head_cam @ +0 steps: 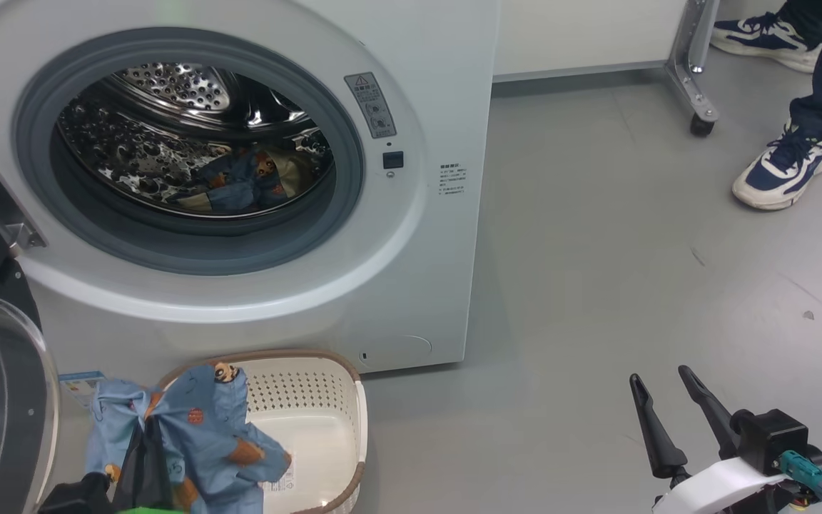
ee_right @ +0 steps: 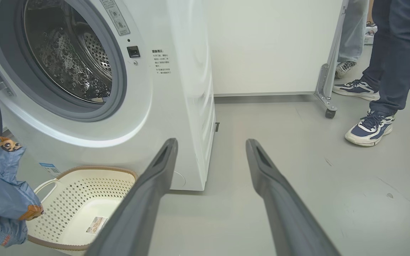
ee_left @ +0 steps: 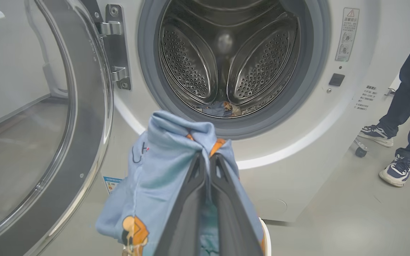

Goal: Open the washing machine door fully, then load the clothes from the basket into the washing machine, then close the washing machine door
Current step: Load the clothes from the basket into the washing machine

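Grey floor before the washing machine [head_cam: 411, 271]: my left gripper [ee_left: 209, 160], pinching the clothes [ee_left: 162, 167] above the basket [head_cam: 311, 396], should carry them high past the gasket [head_cam: 190, 250], deep into the drum [head_cam: 140, 157].

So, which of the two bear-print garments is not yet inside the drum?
The light-blue one pinched in the shut left gripper, at the basket; the other garment already lies on the drum floor.

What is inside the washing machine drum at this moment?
One light-blue bear-print garment lies at the bottom of the drum. The gasket hides the lowest front part, so more cannot be ruled out.
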### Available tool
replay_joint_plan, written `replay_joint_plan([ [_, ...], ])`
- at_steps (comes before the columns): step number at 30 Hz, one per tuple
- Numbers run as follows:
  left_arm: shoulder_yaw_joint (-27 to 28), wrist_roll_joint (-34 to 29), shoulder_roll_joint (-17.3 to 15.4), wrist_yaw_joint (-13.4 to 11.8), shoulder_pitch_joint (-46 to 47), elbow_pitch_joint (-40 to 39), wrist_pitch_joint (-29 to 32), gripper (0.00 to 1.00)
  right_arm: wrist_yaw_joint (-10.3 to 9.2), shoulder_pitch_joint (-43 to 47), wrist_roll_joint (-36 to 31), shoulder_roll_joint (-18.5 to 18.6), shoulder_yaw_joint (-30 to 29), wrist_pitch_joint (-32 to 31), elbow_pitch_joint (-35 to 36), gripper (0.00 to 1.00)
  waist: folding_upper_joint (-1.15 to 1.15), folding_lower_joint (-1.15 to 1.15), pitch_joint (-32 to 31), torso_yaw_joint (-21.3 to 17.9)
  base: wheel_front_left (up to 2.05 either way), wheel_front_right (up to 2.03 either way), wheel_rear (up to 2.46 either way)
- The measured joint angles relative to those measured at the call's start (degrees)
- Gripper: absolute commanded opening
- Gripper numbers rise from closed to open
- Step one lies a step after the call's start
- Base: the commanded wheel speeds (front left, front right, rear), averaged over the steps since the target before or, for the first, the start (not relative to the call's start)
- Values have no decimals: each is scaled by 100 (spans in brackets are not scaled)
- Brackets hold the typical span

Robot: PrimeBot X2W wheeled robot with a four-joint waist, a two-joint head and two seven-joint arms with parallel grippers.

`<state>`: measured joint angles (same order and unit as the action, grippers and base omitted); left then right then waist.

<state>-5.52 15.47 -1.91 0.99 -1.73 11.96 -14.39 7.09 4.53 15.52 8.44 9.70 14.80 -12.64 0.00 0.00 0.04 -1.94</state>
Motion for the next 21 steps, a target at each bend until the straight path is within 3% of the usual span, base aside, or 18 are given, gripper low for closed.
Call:
replay_joint_plan([
  [7,14,-87,-16,-20,620,-115,19,0,0,-38,1,-25,51,0,122,100,0,0,306,-119,0,0,0],
  [12,102,-201,-218,-67,1294,-140,149,0,0,-273,9,-109,131,0,176,100,0,0,632,-254,0,0,0],
  [21,461,-414,-545,-361,2796,-94,378,0,0,-621,26,-127,216,0,196,100,0,0,1226,-579,0,0,0],
])
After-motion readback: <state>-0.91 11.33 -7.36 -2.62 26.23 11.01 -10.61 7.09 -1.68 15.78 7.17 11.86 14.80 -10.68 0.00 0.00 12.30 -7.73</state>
